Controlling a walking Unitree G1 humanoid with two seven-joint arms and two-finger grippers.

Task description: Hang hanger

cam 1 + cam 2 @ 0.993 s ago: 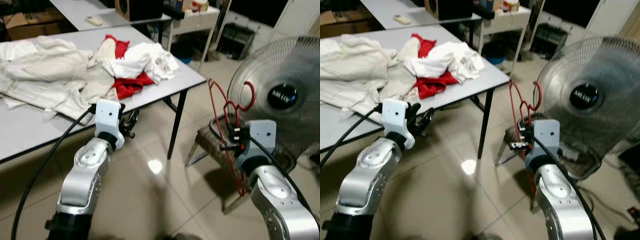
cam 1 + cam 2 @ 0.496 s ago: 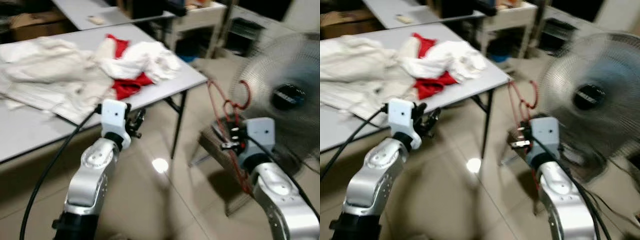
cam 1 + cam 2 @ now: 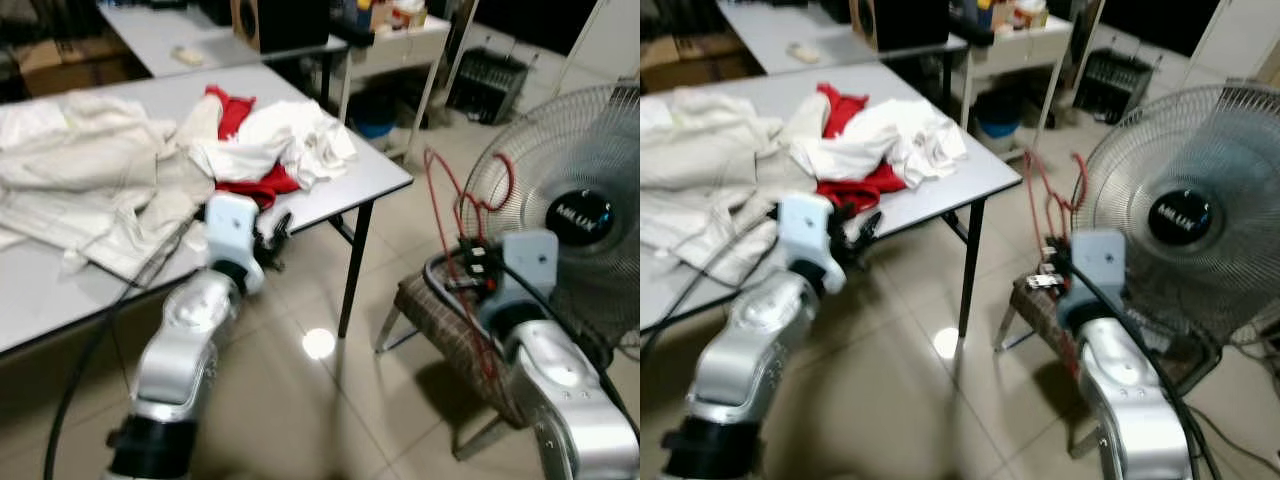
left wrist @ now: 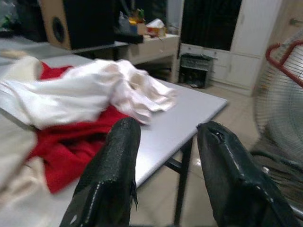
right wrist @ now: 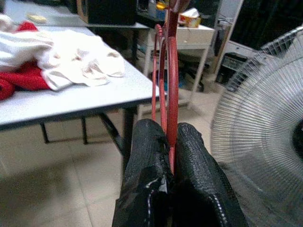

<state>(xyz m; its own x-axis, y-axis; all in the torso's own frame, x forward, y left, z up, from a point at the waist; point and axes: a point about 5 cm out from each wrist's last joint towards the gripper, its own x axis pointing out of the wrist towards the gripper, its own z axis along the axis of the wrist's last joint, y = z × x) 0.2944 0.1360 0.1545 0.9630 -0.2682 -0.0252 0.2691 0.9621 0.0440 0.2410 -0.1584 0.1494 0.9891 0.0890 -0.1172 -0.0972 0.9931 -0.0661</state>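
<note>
— While you look for a rail, where is your hanger?

— Your right gripper has its black fingers pinched tight on the red wire hanger, which stands upright on the right of the scene, hook at the top, in front of the standing fan. I judge you hold it midway along the wire so the hook stays free to catch a rod.

— And your other hand?

— Your left gripper is spread wide with nothing between its fingers, hovering near the table's near edge, just beside the red garment and the white clothes. It looks kept clear so it cannot snag the cloth.

— Anything to hang on?

— You have no rail visible yet; a woven stool sits below your right arm.
</note>
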